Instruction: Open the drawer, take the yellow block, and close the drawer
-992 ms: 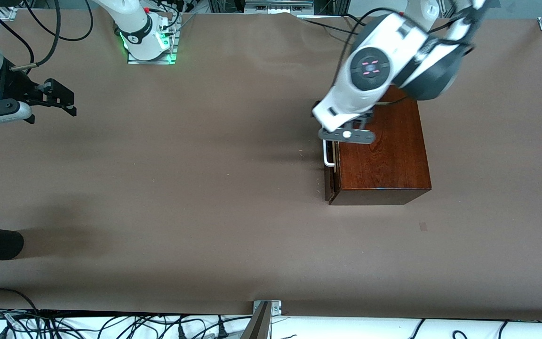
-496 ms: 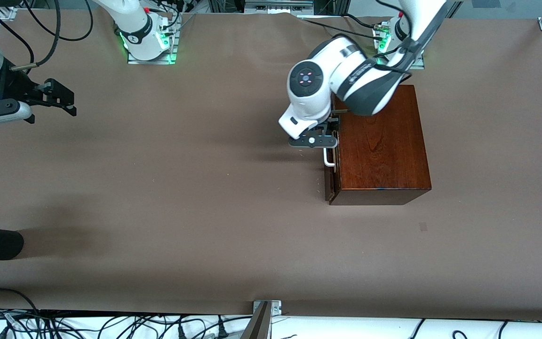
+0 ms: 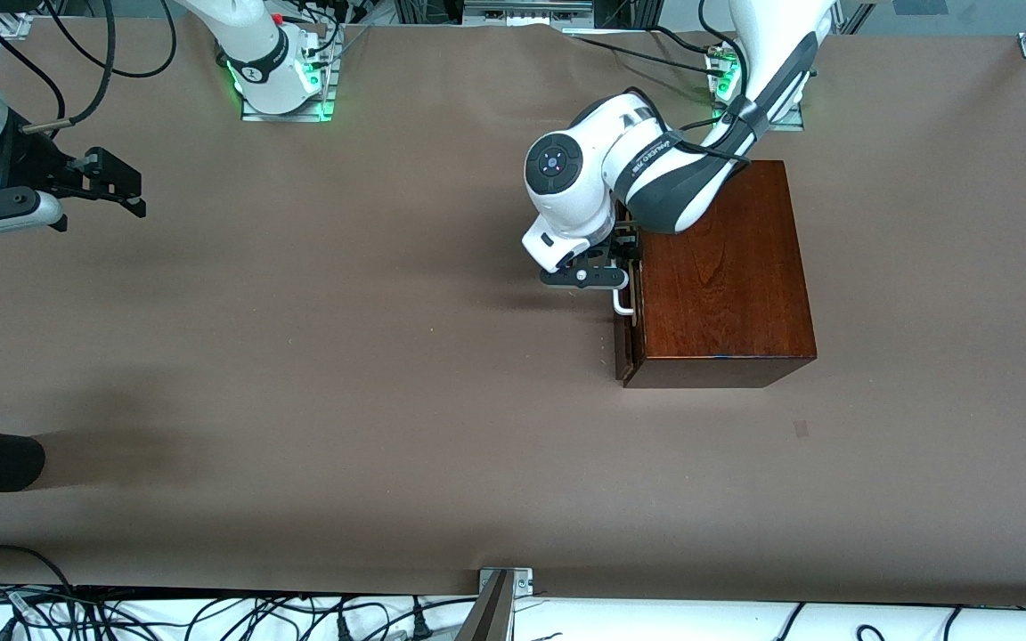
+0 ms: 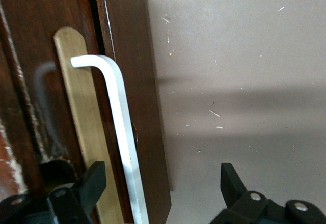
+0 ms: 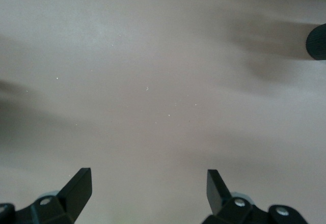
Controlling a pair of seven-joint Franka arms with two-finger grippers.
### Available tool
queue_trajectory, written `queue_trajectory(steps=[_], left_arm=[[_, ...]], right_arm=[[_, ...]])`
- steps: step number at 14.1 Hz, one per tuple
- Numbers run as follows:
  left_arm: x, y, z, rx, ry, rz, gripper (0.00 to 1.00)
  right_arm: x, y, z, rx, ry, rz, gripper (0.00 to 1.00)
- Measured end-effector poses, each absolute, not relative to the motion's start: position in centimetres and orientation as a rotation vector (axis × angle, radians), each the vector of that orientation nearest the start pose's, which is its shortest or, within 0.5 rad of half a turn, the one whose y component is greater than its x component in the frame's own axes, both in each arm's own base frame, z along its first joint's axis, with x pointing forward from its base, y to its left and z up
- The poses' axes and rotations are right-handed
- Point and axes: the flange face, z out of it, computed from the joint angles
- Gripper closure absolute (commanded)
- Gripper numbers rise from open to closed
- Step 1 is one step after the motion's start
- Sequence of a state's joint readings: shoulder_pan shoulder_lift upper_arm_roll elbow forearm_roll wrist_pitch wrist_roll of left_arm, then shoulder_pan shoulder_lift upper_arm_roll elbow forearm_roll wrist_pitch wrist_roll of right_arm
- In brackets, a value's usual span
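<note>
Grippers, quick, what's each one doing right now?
Left gripper: open, jaws straddling the white loop handle of the dark wooden drawer.
Right gripper: open, empty, waiting over bare table.

No text, label, brand, number or sign can be read anywhere in these views except the brand name on the left arm's dark band.

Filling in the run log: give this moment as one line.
left end effector: open, straddling white handle | drawer: shut | yellow block: unseen | right end effector: open, waiting over bare table

Even overhead light, soft shadows
</note>
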State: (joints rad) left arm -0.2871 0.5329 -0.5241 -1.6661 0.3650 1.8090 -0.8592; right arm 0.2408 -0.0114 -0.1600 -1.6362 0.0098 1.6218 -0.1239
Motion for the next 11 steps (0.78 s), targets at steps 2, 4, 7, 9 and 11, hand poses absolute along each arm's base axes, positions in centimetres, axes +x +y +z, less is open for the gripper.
queue_trajectory(steps=[2, 4, 7, 9, 11], left_arm=[[48.0, -41.9, 30.4, -2.867, 0.1, 0.2, 0.0], [47.9, -42.1, 30.3, -2.875, 0.074, 0.186, 0.0], [47.1, -42.0, 28.7, -2.881, 0.037, 0.184, 0.0], [46.9, -41.9, 28.1, -2.882, 0.027, 0.185, 0.0], [46.9, -42.0, 28.0, -2.891, 0.018, 0.176, 0.0]], right_arm=[[55.3, 4.7, 60.4, -3.113, -0.324, 0.004, 0.0], [55.3, 4.8, 60.4, -3.113, -0.326, 0.004, 0.0], [55.2, 4.9, 60.4, -3.113, -0.328, 0.003, 0.0], [55.2, 4.9, 60.5, -3.113, -0.33, 0.002, 0.0], [55.2, 5.0, 60.5, -3.112, -0.333, 0.002, 0.0]])
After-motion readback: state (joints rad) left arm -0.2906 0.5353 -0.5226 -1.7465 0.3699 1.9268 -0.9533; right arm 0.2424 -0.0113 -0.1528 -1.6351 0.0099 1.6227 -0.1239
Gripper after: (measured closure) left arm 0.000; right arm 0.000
